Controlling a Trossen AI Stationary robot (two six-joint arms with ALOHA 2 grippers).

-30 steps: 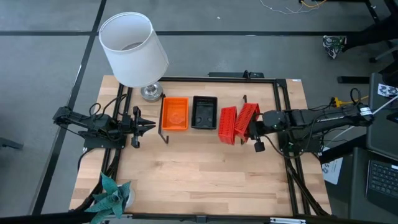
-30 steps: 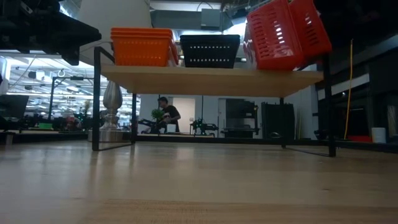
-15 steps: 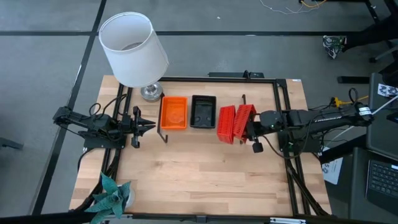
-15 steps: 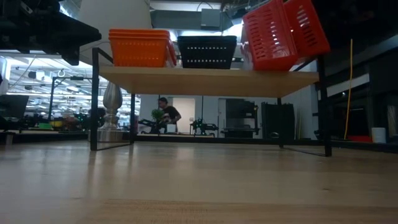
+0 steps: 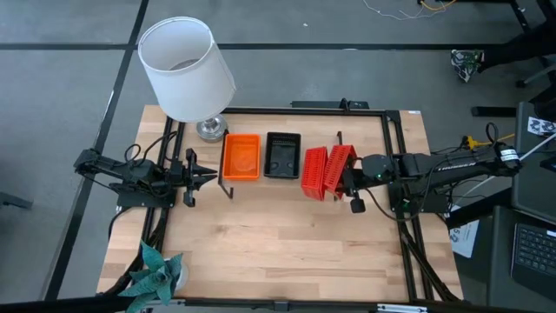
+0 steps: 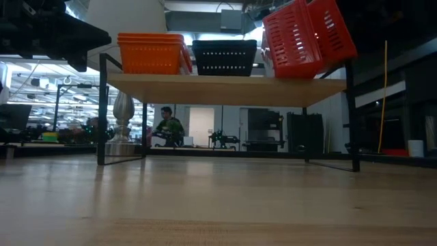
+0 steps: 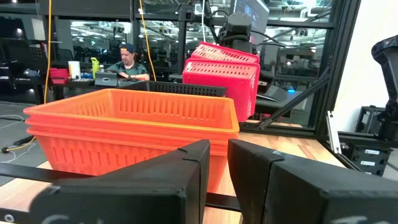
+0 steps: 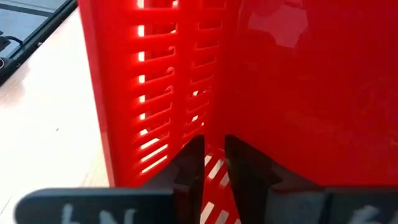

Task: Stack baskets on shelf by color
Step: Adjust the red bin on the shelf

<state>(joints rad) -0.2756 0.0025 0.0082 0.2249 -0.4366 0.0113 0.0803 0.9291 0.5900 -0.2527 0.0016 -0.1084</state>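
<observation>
Red mesh plastic baskets [image 5: 328, 172], tilted on edge, sit at the right end of the low light-wood shelf on black metal legs [image 6: 225, 89]. My right gripper [image 5: 348, 181] reaches inside the outer one; the right wrist view shows my fingers [image 8: 186, 163] nearly together, pinching nothing. How many red ones are nested there I can't tell for sure, looks like two or three.

Orange mesh plastic baskets [image 6: 151, 53] are stacked flat at the shelf's left end, black mesh plastic baskets [image 6: 224, 57] just beside them in the middle. My left gripper [image 5: 193, 176] waits off the shelf's left end, near the orange stack, fingers nearly together on nothing.

Step in hand, I judge: laying the red set flat next to the black. To do it well:
- roll the wrist so the open side faces up before lowering
- get a firm pinch first, or the inner basket may slip out
- stay clear of the black stack
- let go only once the bottom rests flat on the plank, not overhanging the right edge

White lampshade lamp [image 5: 185, 69] is well apart.
</observation>
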